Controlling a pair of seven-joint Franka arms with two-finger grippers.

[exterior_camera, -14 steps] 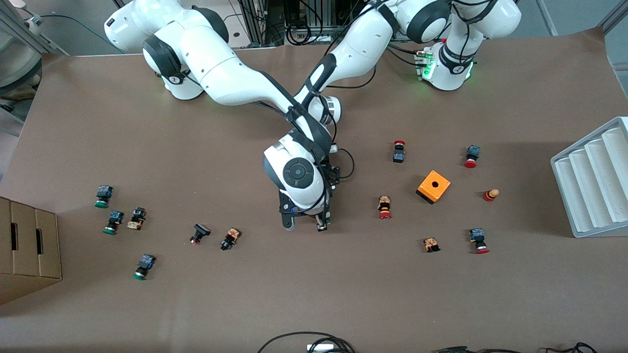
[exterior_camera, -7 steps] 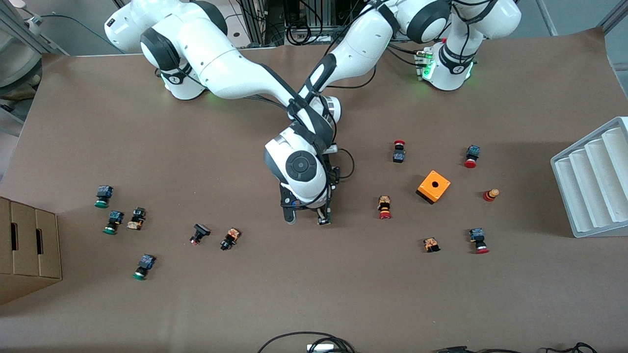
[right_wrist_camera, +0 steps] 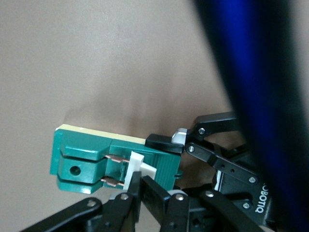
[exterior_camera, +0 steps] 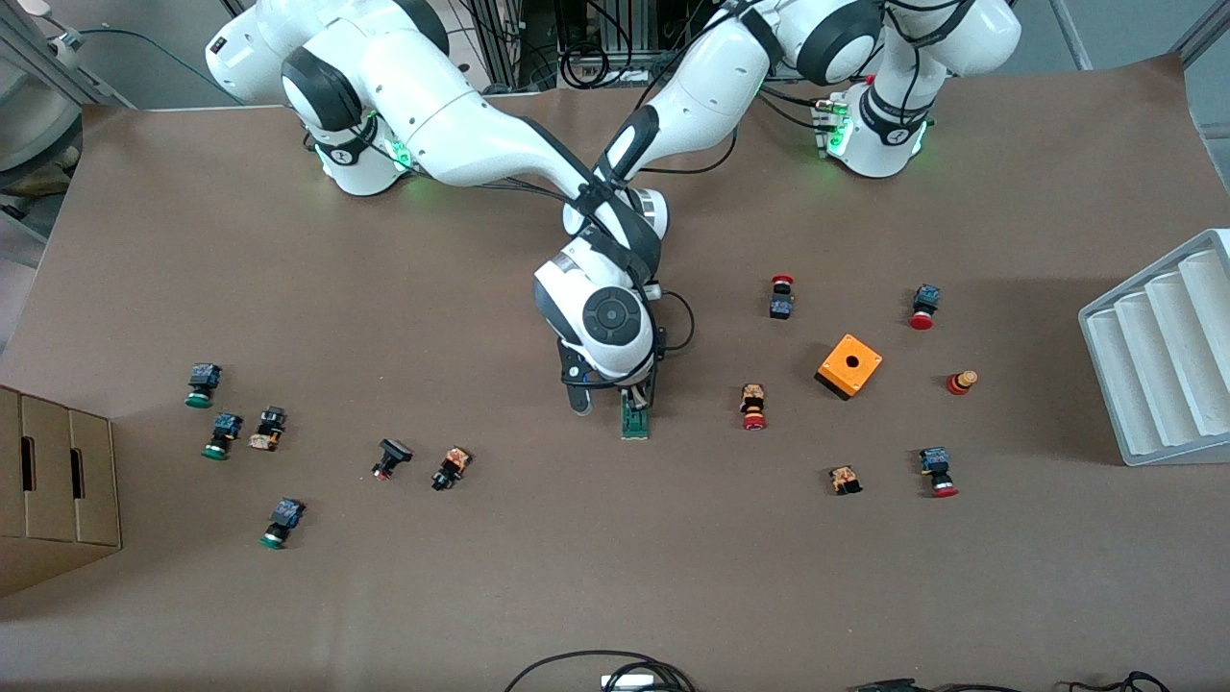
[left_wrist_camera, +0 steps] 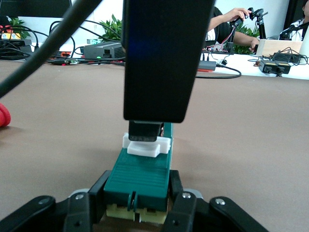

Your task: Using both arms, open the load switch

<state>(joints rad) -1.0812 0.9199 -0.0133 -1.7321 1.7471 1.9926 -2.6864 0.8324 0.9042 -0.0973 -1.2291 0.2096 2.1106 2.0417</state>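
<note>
The load switch [exterior_camera: 633,420] [left_wrist_camera: 141,175] [right_wrist_camera: 108,162] is a slim dark-green block with a cream underside, lying flat. The left gripper [left_wrist_camera: 137,205] clamps one end; the right gripper [right_wrist_camera: 140,186] pinches its white tab [left_wrist_camera: 145,144].

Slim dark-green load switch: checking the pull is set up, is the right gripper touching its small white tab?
Touching. The right wrist view shows the right gripper shut on the white tab of the load switch.
</note>
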